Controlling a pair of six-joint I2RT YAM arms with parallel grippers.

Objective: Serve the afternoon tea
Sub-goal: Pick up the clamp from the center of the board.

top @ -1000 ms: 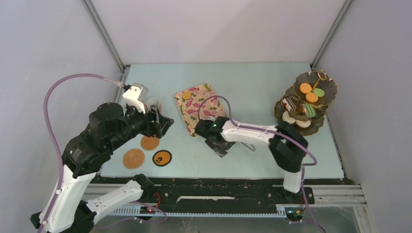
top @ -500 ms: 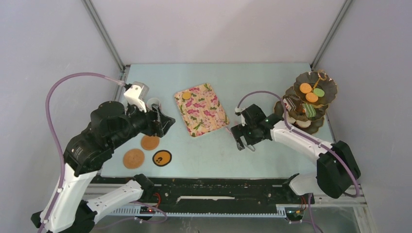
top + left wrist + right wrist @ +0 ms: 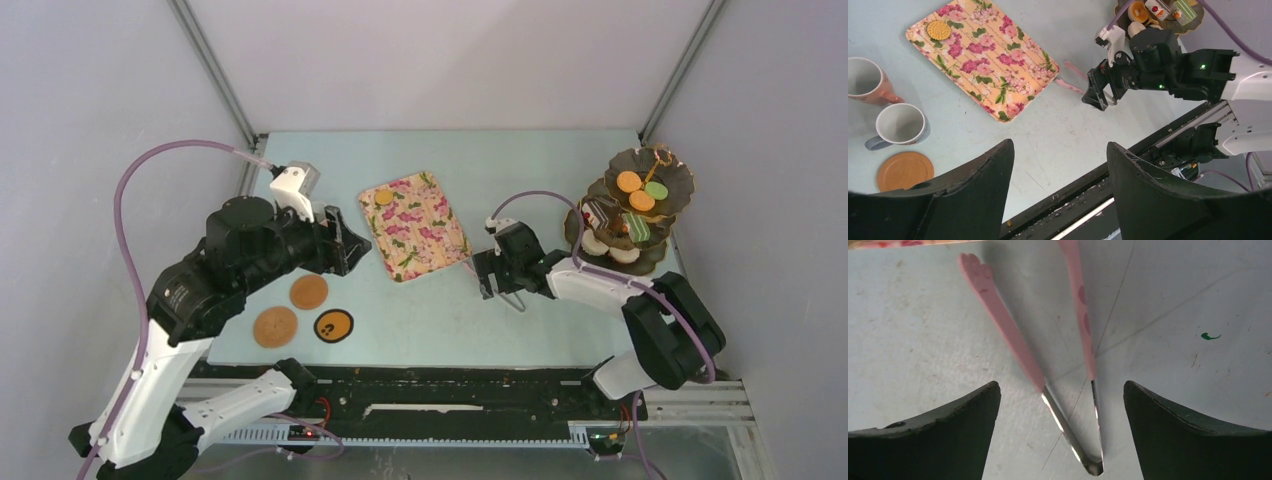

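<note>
Right gripper (image 3: 1060,387) hangs over the tongs (image 3: 1005,322), jaws wide apart either side of the arms near the hinge, nothing clamped. The tongs lie flat on the table just beside the tray (image 3: 993,65). Left gripper (image 3: 1059,147) is spread too, empty, above the mugs (image 3: 898,125). One biscuit (image 3: 938,30) sits in the tray's far-left corner; the rest are on the stand (image 3: 640,215). The biscuit is probably light, thin and brittle, so pinch it gently across the edges. The tongs look springy, with slick metal at the hinge; better to grip the pink arms mid-length.

Right hand (image 3: 488,274) turned and shifted slightly over pink tongs (image 3: 1020,352); left hand (image 3: 350,246) advanced.
</note>
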